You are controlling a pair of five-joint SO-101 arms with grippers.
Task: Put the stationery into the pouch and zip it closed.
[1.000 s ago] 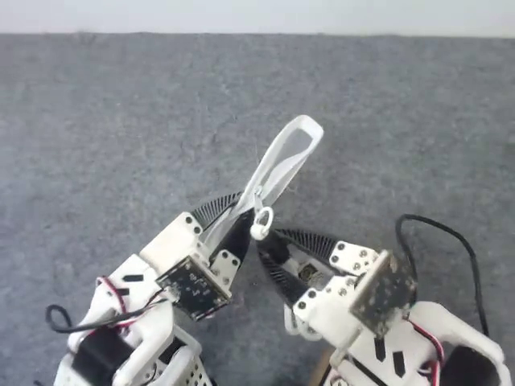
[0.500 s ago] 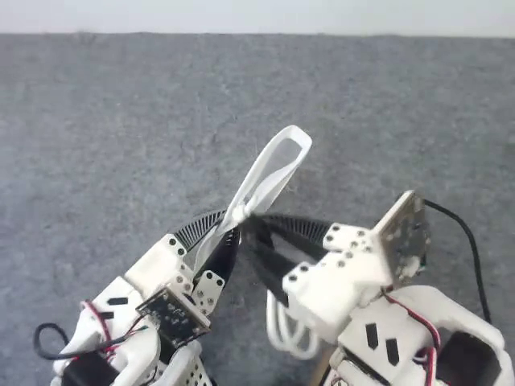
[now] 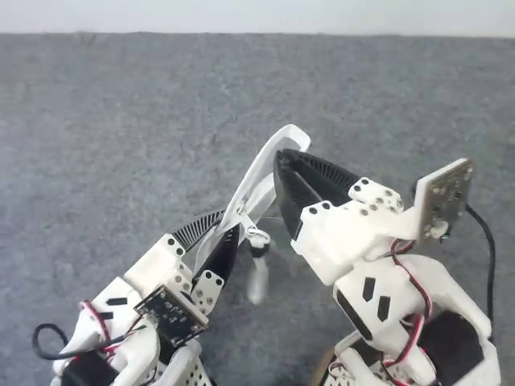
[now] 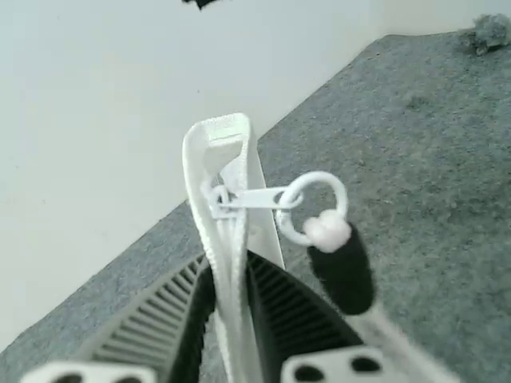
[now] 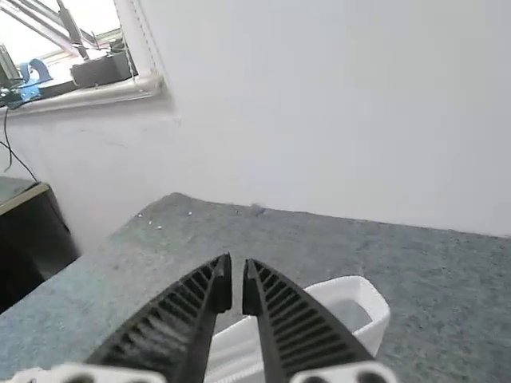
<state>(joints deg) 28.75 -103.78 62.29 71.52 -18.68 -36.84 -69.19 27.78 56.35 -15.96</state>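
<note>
My left gripper (image 3: 217,235) is shut on a slim white pouch (image 3: 269,173), holding it edge-on and tilted up off the grey mat. In the left wrist view the pouch (image 4: 227,159) rises between the black fingers (image 4: 184,319), its zipper pull ring (image 4: 315,203) sticking out sideways. A small dark charm (image 4: 343,267) hangs from the ring. My right gripper (image 3: 280,158) is raised beside the pouch's top end. In its own view the right gripper (image 5: 236,267) is shut with nothing between its fingers, and the pouch top (image 5: 351,307) lies just beyond.
Grey felt-like mat (image 3: 121,121) covers the table up to a white wall (image 3: 257,14). A black cable (image 3: 483,233) loops by the right arm's base. A window sill (image 5: 88,80) shows far off in the right wrist view.
The right gripper has left the zipper pull and swung up beside the pouch's top end. The pull and its charm now dangle free. The pouch has tilted slightly lower.
</note>
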